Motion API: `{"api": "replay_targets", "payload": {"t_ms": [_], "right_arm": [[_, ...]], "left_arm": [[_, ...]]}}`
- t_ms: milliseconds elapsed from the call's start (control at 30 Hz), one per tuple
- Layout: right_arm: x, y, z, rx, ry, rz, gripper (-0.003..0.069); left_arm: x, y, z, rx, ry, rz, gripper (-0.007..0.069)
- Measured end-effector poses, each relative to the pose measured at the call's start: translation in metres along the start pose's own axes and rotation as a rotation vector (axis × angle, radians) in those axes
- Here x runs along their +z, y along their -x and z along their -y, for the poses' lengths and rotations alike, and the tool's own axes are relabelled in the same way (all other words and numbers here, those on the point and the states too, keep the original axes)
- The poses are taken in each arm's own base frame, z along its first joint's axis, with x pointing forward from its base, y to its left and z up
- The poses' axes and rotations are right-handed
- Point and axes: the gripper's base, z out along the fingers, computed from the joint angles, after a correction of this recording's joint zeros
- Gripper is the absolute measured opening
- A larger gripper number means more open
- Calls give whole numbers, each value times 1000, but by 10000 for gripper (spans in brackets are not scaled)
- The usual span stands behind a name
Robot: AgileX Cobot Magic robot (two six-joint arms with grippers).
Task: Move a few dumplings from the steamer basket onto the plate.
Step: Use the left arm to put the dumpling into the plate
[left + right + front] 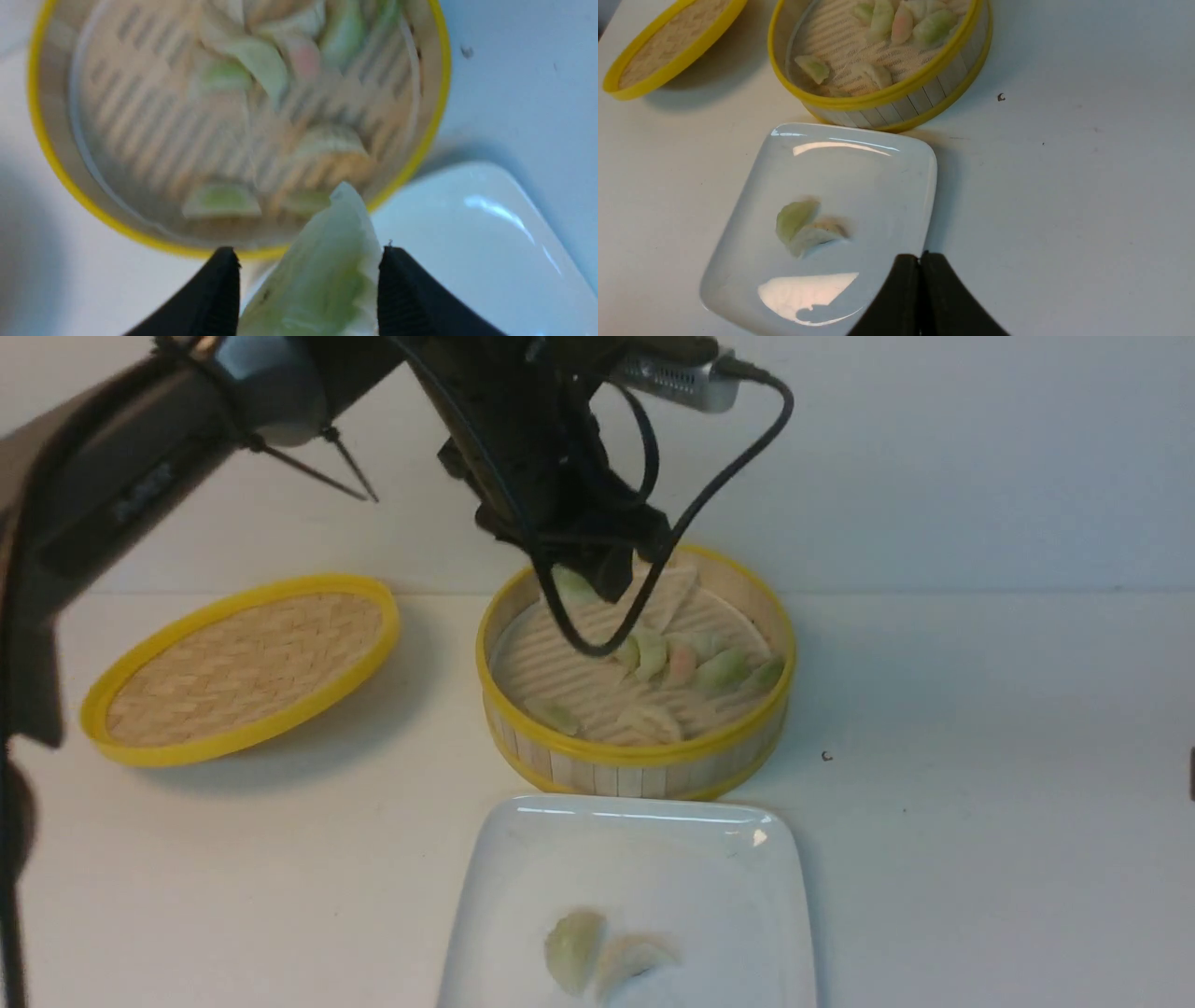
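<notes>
My left gripper (597, 581) hangs over the back of the steamer basket (635, 751), shut on a pale green dumpling (327, 270) that fills the gap between its black fingers. That dumpling shows as a green edge (571, 584) in the front view. Several more dumplings (691, 663) lie on the basket's liner, one of them pinkish. Two dumplings (574, 947) rest side by side on the white square plate (653, 859), just in front of the basket. My right gripper (920, 255) is shut on nothing, well to the right of the plate; it is out of the front view.
The flat woven lid (243, 663) with a yellow rim lies tilted to the left of the basket. A small dark speck (826, 756) sits on the white table to the basket's right. The left arm's cable loops down over the basket.
</notes>
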Motion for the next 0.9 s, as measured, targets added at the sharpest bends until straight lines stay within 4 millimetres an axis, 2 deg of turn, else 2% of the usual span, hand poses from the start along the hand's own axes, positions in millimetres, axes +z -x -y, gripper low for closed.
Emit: {"api": "replay_targets", "payload": {"t_ms": [133,233,467,533,600,667,700,733,767,867,900], "right_arm": [[0,1,0,1,2,7,-15],[0,2,0,3,3,22,-15],[2,6,0,-41,9,48,-15],[4,8,0,-55,8,41,-15],[8,13,0,-76,10,0,-15],[16,22,0,-98,15,-62,-15],[16,23,0,-103,17,-70,-15],[22,32,0,-120,21,-104,-15],[25,39,0,-128,24,-121,-13],[33,55,-1,-147,31,-151,-13],[39,66,-1,-170,37,-168,-13]], "left_arm": [[32,-41,-1,-21,-14,-183,340],[62,-60,-2,-37,-25,-294,340],[109,-72,-5,-59,-56,-394,340],[114,-73,-5,-63,-62,-406,340],[119,-74,-4,-76,-83,-416,374],[119,-73,-2,-84,-97,-414,453],[119,-73,-2,-86,-99,-413,460],[117,-70,-2,-87,-104,-402,517],[115,-68,-2,-86,-104,-393,536],[109,-62,-2,-80,-98,-368,547],[102,-60,-2,-73,-85,-348,530]]}}
